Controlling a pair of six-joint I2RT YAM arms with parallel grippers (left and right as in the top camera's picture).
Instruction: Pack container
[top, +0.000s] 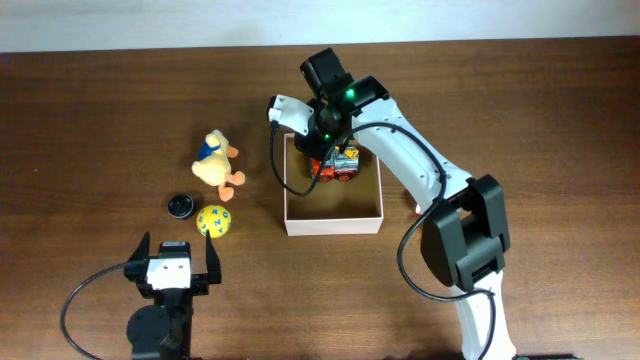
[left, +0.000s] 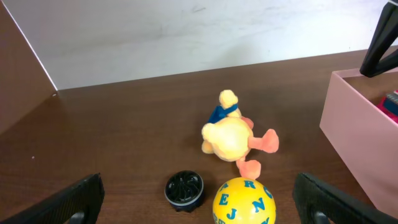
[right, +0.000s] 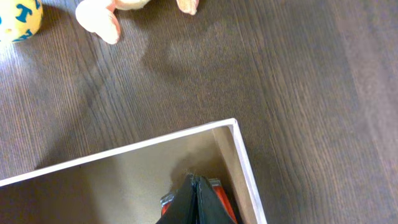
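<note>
The container (top: 332, 224), a shallow white box with a tan inside, stands at mid-table. A red-orange toy vehicle (top: 340, 166) lies in its far part. My right gripper (top: 322, 150) hangs over that toy inside the box. In the right wrist view its fingers (right: 194, 186) are pressed together with nothing between them, and the toy (right: 222, 198) shows just beneath, close to the container wall (right: 241, 152). My left gripper (top: 176, 252) stands open near the front edge, left of the box. Its wide-apart fingers (left: 78, 198) point toward a yellow lettered ball (left: 244, 202) and a black wheel (left: 184, 188).
A yellow plush duck (top: 217, 160) lies left of the container, with the ball (top: 213, 221) and the black wheel (top: 181, 205) in front of it. The right arm reaches in from the front right, arching over the box's right side.
</note>
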